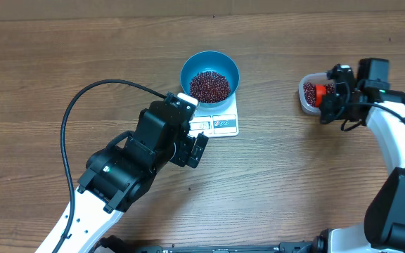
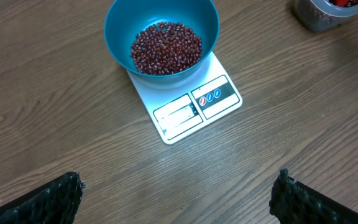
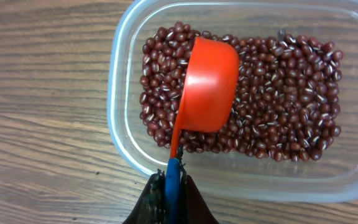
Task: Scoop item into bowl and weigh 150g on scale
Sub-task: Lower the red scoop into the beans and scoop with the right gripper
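Two lots of beans (image 1: 209, 86): one heap fills the bottom of the blue bowl (image 2: 120, 25), which sits on the scale (image 2: 194, 109) at the end away from its display; the other lies in a clear tub (image 3: 120, 93) well to the scale's right. My left gripper (image 2: 176, 199) hangs just short of the scale's display edge, fingers spread wide, holding nothing. My right gripper (image 3: 173, 186) pinches the handle of an orange scoop (image 3: 207, 84), which lies on the tub's beans.
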